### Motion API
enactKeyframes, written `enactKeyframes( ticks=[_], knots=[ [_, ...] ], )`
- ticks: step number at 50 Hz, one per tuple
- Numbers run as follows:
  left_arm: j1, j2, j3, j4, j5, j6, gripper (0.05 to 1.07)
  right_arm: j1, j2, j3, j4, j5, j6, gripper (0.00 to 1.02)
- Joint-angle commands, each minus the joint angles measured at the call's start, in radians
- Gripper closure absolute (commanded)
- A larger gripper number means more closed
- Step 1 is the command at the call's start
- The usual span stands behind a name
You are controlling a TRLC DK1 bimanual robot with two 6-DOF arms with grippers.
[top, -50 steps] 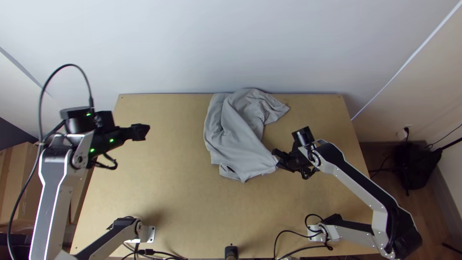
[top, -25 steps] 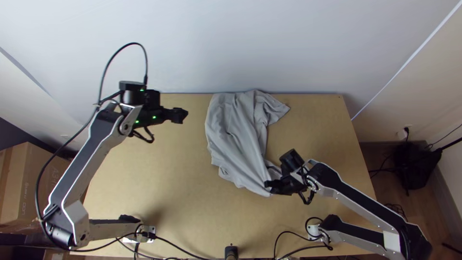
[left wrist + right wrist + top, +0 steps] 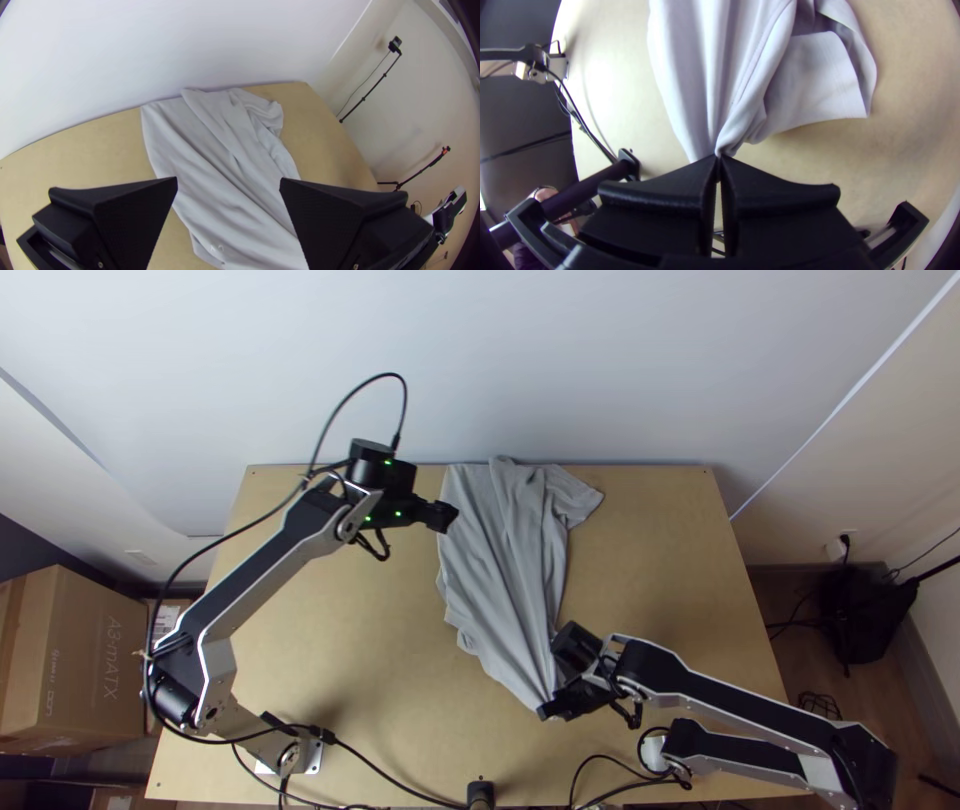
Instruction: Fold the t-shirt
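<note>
Right now the folding looks barely begun, judging by the top view: the t-shirt [image 3: 505, 560] lies in long, loose pleats, with no squared-off fold to be seen. It runs from the far edge of the wooden table [image 3: 350, 645] towards the near side, fairly broad at the far end and drawn to a point at the right gripper [image 3: 545, 710], which has the near end pinched. The left gripper [image 3: 446, 517] is beside the shirt's far left part; whether it touches the cloth, I can't tell. Spreading the body flat, turning in the sides and doubling it over all seem to be left.

From the left wrist view, that gripper's jaws stand wide, with nothing between them. Beyond them the grey cloth slants across the table in soft ridges, rumpled at the far end, where a short flap, probably a sleeve, bends over on itself.

Over in the right wrist view, the jaws are closed on a small gathered bit of fabric at their tips. Creases fan out from that pinch, one thick roll among them, and a loose flap [image 3: 817, 82] with a neat, straight edge lies off to one side, perhaps another sleeve. Those gathers likely need smoothing before any tidy fold.
</note>
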Motion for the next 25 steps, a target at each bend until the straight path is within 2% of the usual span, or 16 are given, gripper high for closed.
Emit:
enactKeyframes(
  ticks=[1, 13, 25],
  knots=[
    [-0.05, 0.054, 0.017, 0.045, -0.01, -0.015, 0.09, 0.061, 0.009, -0.038, -0.024, -0.025, -0.02, 1.0],
    [-0.119, 0.152, 0.027, 0.171, -0.013, -0.04, 0.09, 0.138, 0.011, -0.051, 0.055, -0.042, -0.027, 1.0],
    [-0.166, 0.266, 0.076, 0.231, -0.039, -0.061, 0.09, 0.13, 0.011, -0.075, 0.088, -0.042, -0.077, 1.0]
  ],
)
